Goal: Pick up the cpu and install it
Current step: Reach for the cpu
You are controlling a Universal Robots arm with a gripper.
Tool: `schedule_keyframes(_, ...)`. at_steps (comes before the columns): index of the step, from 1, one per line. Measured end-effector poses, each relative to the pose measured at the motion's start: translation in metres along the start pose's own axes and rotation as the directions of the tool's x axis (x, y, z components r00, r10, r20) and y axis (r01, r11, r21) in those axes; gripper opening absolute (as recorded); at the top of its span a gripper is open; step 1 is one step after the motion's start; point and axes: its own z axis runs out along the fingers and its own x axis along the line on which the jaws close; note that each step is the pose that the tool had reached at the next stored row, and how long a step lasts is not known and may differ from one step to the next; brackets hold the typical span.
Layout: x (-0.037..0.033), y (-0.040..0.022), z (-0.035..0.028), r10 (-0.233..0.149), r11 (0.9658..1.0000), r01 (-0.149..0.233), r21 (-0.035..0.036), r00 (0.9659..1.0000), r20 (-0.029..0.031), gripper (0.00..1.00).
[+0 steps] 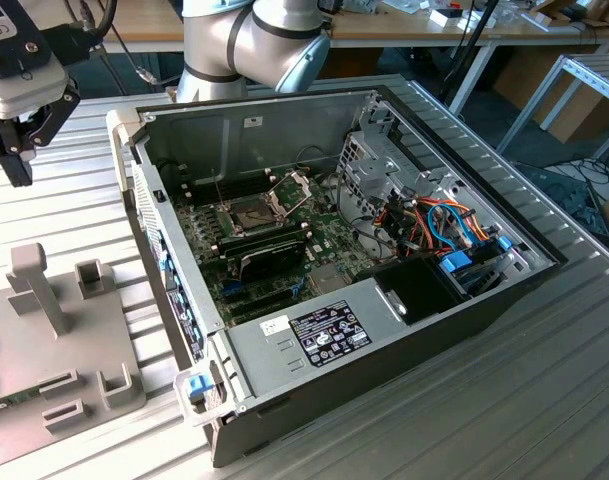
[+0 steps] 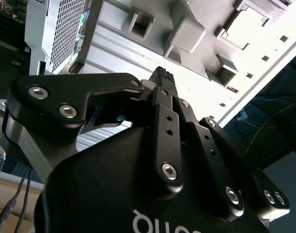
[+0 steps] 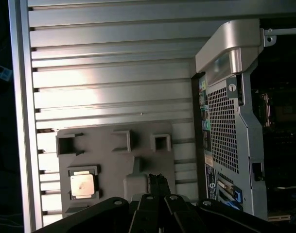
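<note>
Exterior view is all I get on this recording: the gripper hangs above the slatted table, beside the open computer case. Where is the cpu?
Observer: In the first wrist view the cpu lies flat in a square recess of the grey fixture, outside the computer case.
Operator: Is the gripper holding anything?
Observer: No. In both wrist views the gripper has its jaws closed together with nothing between them.
Operator: Is it touching the cpu?
Observer: No. In the first wrist view its tips line up with the fixture's raised post, off to one side of the cpu.
</note>
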Motion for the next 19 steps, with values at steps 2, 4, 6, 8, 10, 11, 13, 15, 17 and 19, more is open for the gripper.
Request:
schedule_keyframes(2, 0.0009, -0.0001, 0.0, 0.0, 1.0, 0.0, 0.0, 1.0, 0.0, 0.11)
schedule_keyframes(4, 0.0016, -0.0001, 0.0, 0.0, 1.0, 0.0, 0.0, 1.0, 0.0, 0.11)
schedule_keyframes(6, 0.0021, -0.0001, -0.0001, 0.0, 1.0, 0.0, 0.0, 1.0, 0.0, 0.11)
schedule_keyframes(8, 0.0027, -0.0002, -0.0001, 0.0, 1.0, 0.0, 0.0, 1.0, 0.0, 0.11)
schedule_keyframes(10, 0.0032, -0.0003, -0.0001, 0.0, 1.0, 0.0, 0.0, 1.0, 0.0001, 0.11)
schedule_keyframes(11, 0.0032, -0.0003, -0.0001, 0.0, 1.0, 0.0, 0.0, 1.0, 0.0001, 0.11)
schedule_keyframes(13, 0.0032, -0.0002, -0.0001, 0.0, 1.0, 0.0, 0.0, 1.0, 0.0, 0.11)
schedule_keyframes(15, 0.0033, -0.0002, -0.0001, 0.0, 1.0, 0.0, 0.0, 1.0, 0.0, 0.11)
schedule_keyframes(17, 0.0033, -0.0002, -0.0001, 0.0, 1.0, 0.0, 0.0, 1.0, 0.0, 0.11)
schedule_keyframes(19, 0.0035, -0.0003, -0.0001, 0.0, 1.0, 0.0, 0.0, 1.0, 0.0001, 0.11)
